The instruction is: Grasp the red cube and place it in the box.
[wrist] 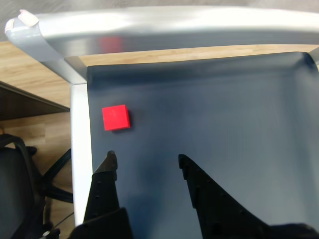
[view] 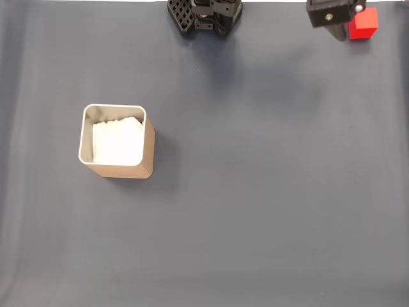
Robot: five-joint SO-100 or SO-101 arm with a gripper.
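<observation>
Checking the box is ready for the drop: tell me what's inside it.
In the fixed view the box holds only crumpled white lining covering nearly its whole floor. Whatever lies beneath that lining is hidden. The red cube is not inside; it sits far off at the mat's top right.

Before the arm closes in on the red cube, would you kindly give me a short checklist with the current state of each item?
1. Gripper open with nothing between the fingers: ok.
2. Red cube free of the gripper, lying on the dark mat near its corner in the wrist view: ok.
3. Cube lined up between the fingers: not ok; in the wrist view it sits ahead of the fingertips, near the left finger's line.
4. Box upright and open at the top in the fixed view: ok.
5. Mat between cube and box free of other things: ok.
6. Cube fully seen from the fixed view: not ok; the arm hides part of it.
</observation>
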